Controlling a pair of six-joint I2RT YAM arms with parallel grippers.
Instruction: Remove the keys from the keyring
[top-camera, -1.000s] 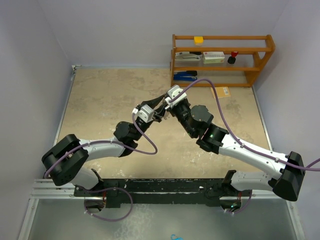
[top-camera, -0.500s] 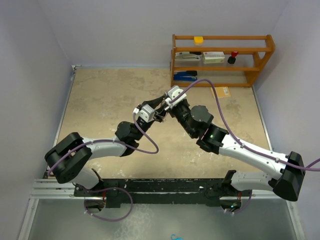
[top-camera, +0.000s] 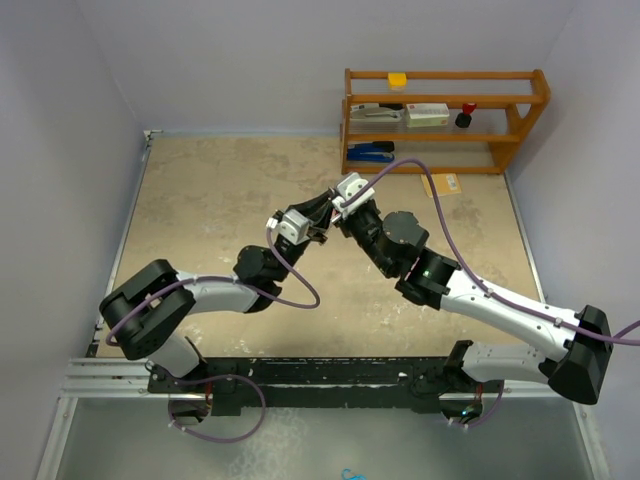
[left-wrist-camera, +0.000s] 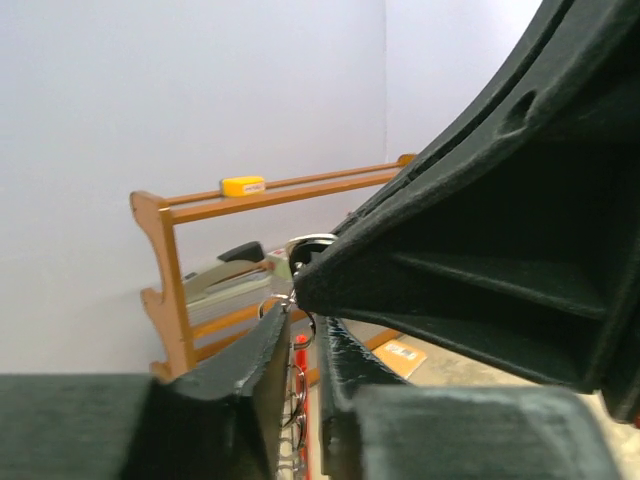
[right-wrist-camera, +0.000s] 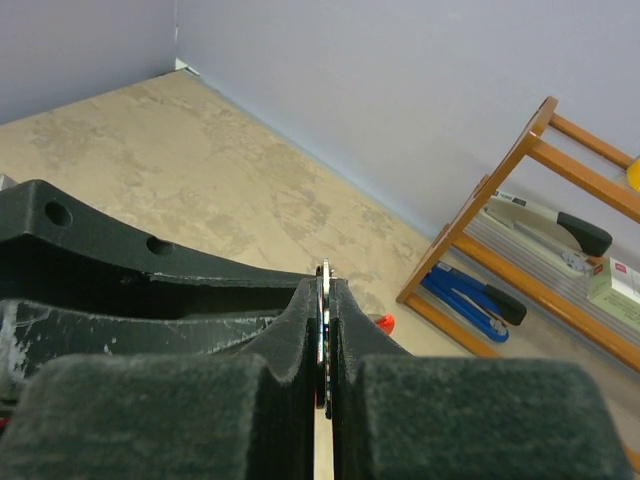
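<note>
Right fingers (right-wrist-camera: 290, 335) clamp a thin silver ring (right-wrist-camera: 322, 310); left fingers (left-wrist-camera: 262, 375), narrowed around the red keyring (left-wrist-camera: 298, 362) with grip unclear, should pinch firmly before pulling apart.

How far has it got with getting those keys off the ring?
Done: the keyring is up off the table, between both grippers. In hand: the right gripper pinches a thin silver piece; the left gripper straddles the keyring. Still to do: freeing the keys, which I can't make out.
</note>
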